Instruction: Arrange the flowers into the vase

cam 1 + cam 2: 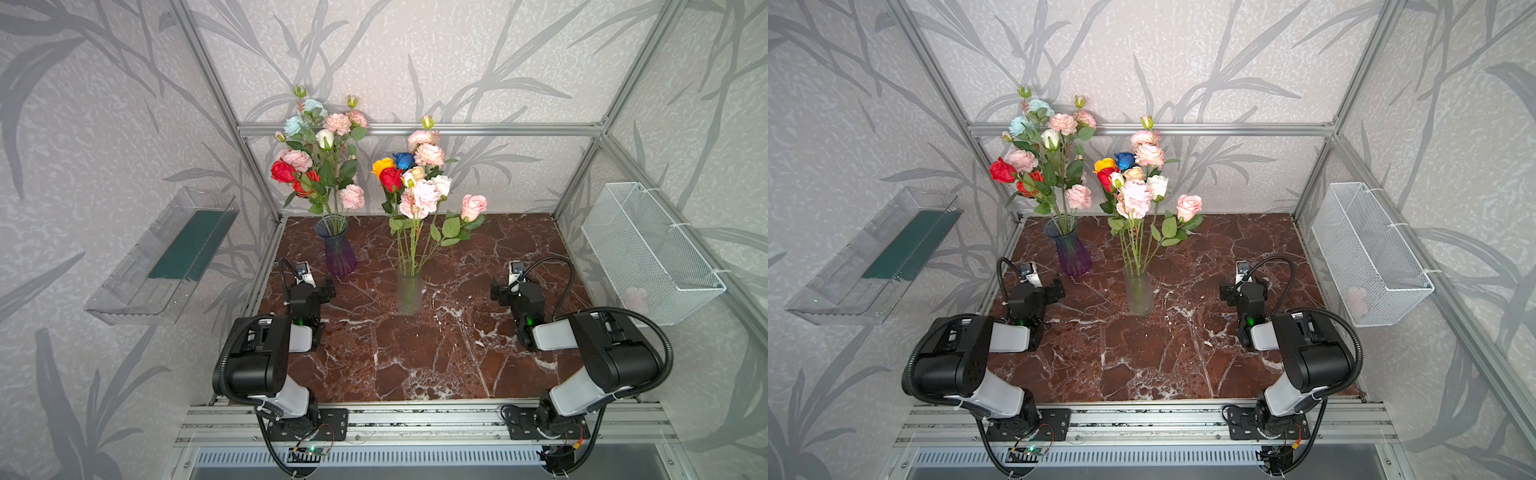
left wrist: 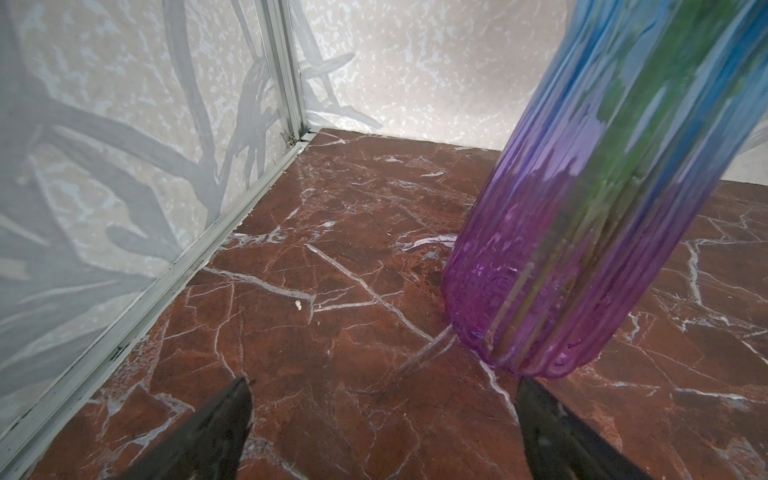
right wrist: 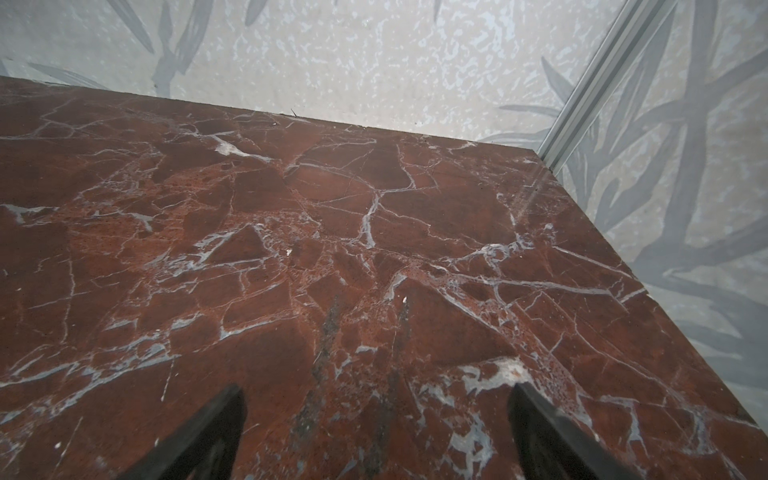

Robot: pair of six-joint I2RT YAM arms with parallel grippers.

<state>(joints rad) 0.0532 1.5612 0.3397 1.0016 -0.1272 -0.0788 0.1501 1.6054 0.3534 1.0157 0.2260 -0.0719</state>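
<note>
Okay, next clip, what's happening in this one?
Nothing is being handled. The left end effector and right end effector are both open and empty, low over the marble table. The flowers stand in two bunches, in the purple vase and the clear vase; none lie on the table.

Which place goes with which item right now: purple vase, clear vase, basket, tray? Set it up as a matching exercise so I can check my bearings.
Items:
1. purple vase
2. clear vase
3. basket
4. tray

Places:
A. hung beyond the right edge of the table
B. mid-table
C. hung off to the left
D. back left, just ahead of the left pincer

Pairs: 1-D, 2-B, 3-A, 4-C
</note>
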